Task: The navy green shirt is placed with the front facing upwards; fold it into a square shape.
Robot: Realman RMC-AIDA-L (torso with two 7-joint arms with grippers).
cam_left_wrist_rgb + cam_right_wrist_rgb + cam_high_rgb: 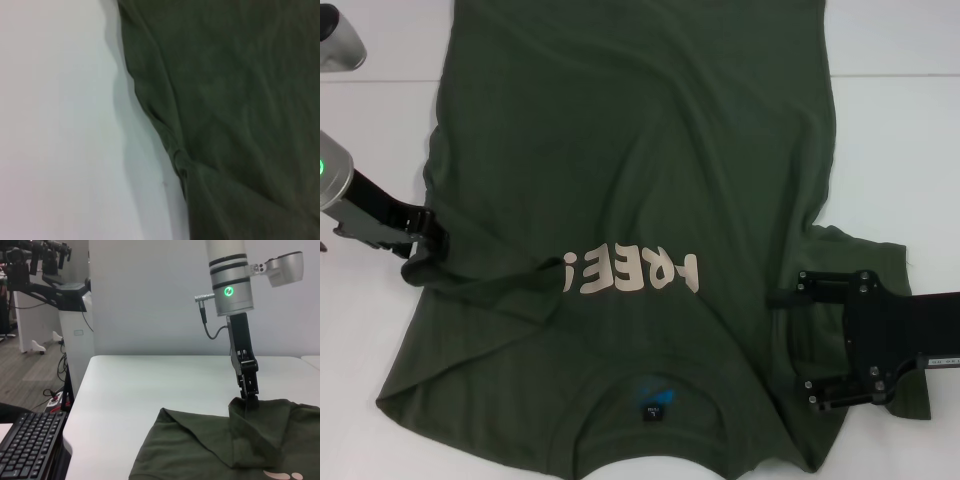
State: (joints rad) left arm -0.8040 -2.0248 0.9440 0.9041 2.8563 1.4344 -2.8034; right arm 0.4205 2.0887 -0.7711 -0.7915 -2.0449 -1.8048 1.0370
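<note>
White table (900,130), navy green shirt (640,150) filling centre frame, left gripper (423,255) closing on its left edge, right gripper (790,342) spread wide lower right

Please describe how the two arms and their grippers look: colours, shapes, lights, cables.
The left gripper is black and slim, on a silver cylindrical wrist with black rings, a green light and a grey cable; a silver camera pod sits beside it. The right gripper is black, flat and squarish, with small silver screws and a white label.
</note>
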